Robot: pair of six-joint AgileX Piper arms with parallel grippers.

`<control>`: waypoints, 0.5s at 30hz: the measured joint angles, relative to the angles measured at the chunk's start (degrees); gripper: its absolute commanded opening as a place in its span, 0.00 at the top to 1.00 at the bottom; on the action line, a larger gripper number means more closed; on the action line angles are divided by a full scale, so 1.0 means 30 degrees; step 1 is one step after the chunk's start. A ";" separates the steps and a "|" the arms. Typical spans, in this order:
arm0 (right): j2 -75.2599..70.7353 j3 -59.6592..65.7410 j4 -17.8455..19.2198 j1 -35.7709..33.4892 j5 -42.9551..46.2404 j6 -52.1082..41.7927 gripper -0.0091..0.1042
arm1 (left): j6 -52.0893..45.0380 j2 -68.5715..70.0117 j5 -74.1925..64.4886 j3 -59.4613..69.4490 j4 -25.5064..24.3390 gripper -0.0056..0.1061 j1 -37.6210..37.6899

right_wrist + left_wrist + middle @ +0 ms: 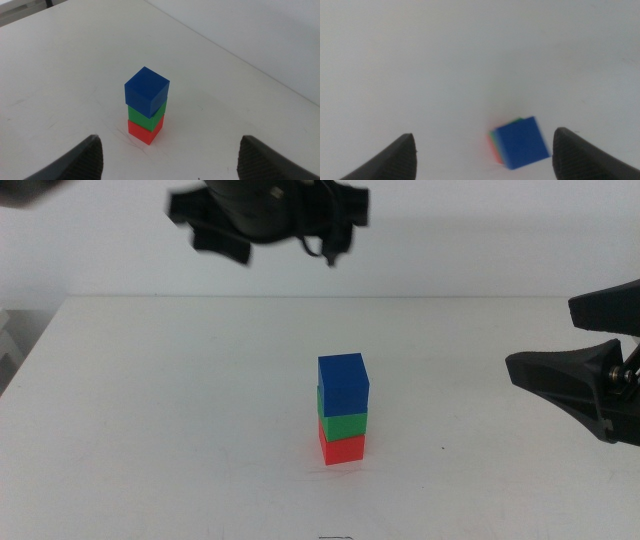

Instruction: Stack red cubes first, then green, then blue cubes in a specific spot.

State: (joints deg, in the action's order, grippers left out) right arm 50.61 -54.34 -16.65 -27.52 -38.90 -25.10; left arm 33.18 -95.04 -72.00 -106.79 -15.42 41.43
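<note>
A stack of three cubes stands mid-table: the red cube (pixel 342 448) on the white tabletop, the green cube (pixel 343 423) on it, and the blue cube (pixel 343 384) on top, turned slightly askew. My left gripper (pixel 268 225) hangs high above and behind the stack, open and empty. Its wrist view looks straight down on the blue cube (pixel 522 142), with slivers of green and red at its edge. My right gripper (pixel 572 340) is off to the right of the stack, open and empty. Its wrist view shows the blue cube (pixel 146 91), green cube (pixel 145 117) and red cube (pixel 144 133) between its jaws, at a distance.
The white table (pixel 150 400) runs back to a far edge against a pale wall. Bare surface surrounds the stack on all sides. Dark cabling hangs under the left arm's wrist.
</note>
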 measured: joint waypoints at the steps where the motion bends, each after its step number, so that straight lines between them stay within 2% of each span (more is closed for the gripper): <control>1: 0.0000 0.0000 0.0000 0.0000 0.0000 0.0000 0.11 | -0.0704 0.0387 -0.0017 0.0048 -0.0339 0.12 0.0000; 8: 0.0000 0.0000 0.0000 0.0000 0.0000 0.0000 0.11 | -0.4424 0.2810 -0.0118 0.0158 -0.1766 0.12 -0.0261; 12: 0.0000 0.0000 0.0000 0.0000 0.0000 0.0000 0.11 | -0.6053 0.4214 -0.0125 0.0158 -0.1698 0.12 -0.1806; 15: 0.0000 0.0000 0.0000 0.0000 0.0000 0.0000 0.11 | -0.7910 0.5511 -0.0159 0.0158 -0.0944 0.12 -0.3694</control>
State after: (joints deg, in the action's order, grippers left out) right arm 50.61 -54.34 -16.65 -27.52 -38.90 -25.10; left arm 9.45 -78.51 -72.48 -106.32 -18.26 30.35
